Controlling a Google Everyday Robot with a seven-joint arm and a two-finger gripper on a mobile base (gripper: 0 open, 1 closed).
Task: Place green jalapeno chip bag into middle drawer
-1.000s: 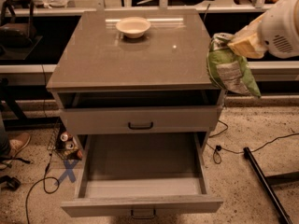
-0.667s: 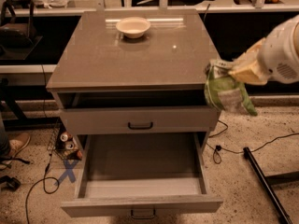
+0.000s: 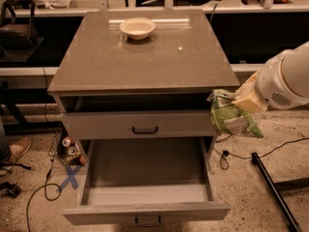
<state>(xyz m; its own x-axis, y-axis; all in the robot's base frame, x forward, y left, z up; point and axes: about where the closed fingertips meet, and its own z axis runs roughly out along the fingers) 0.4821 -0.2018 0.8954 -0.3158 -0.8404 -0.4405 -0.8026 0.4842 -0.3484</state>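
Observation:
The green jalapeno chip bag (image 3: 232,117) hangs from my gripper (image 3: 240,99) at the right side of the cabinet, level with the upper drawer front. The gripper is shut on the bag's top edge; the white arm reaches in from the right. The middle drawer (image 3: 147,175) is pulled out wide open below and to the left of the bag, with a plain grey inside and nothing in it. Its dark handle shows at the bottom edge.
A cream bowl (image 3: 137,28) stands at the back of the cabinet top (image 3: 145,57). The upper drawer front (image 3: 140,124) with a black handle is closed. Cables and a dark bar (image 3: 273,190) lie on the floor at right; cans and a blue X mark at left.
The gripper with the bag has moved down and slightly left, from beside the cabinet top to the level of the upper drawer front.

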